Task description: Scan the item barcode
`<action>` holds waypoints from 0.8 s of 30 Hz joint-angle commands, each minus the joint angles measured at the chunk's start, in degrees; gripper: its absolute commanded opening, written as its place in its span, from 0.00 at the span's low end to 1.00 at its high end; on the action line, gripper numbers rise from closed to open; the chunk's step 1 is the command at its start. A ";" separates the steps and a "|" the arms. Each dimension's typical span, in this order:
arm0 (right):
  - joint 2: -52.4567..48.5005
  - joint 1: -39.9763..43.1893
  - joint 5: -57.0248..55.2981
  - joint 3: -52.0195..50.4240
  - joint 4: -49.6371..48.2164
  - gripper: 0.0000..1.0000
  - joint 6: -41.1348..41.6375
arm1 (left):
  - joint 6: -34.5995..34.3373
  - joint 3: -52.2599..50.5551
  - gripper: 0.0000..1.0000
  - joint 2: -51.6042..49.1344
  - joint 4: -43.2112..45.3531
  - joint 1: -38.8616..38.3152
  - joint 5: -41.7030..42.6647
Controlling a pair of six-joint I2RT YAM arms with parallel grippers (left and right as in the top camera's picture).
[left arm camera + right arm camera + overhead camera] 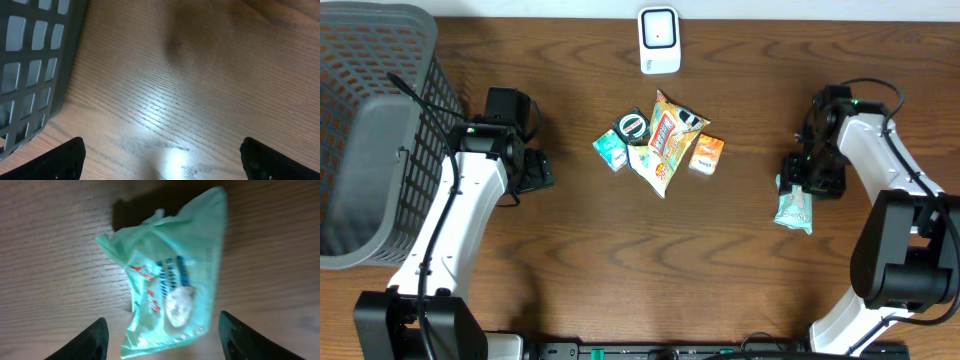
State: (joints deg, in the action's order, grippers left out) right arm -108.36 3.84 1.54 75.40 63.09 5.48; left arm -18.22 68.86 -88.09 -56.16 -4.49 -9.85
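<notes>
While the green packet [170, 280] lies on the table [720, 270] beneath the right gripper [162, 332], which is partly open and closing, unlike the wide-open left gripper [162, 157], it is judged light, limp, slippery film, best pinched across its width at mid-length.

A crumpled pale-green packet [794, 210] (blue and red print on its face) is seen lying flat at 3 o'clock in the overhead view. A white scanner [659, 40] is placed at 12 o'clock, well apart from it.
</notes>
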 commanded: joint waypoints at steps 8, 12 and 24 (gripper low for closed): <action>0.83 -0.13 3.67 -12.63 -12.72 0.31 1.97 | -0.76 -0.31 0.98 0.00 -0.17 0.20 -1.16; 0.85 -0.33 8.50 -12.20 -13.00 0.01 2.14 | -0.76 -0.31 0.98 0.02 -0.15 0.20 -1.16; 0.92 -9.35 16.83 11.78 -8.87 0.01 1.29 | -0.79 -0.31 0.98 0.00 -0.17 0.20 -1.16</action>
State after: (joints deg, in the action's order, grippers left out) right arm -107.61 -1.37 17.02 80.97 54.59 7.09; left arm -18.24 68.86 -88.09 -56.16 -4.49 -9.85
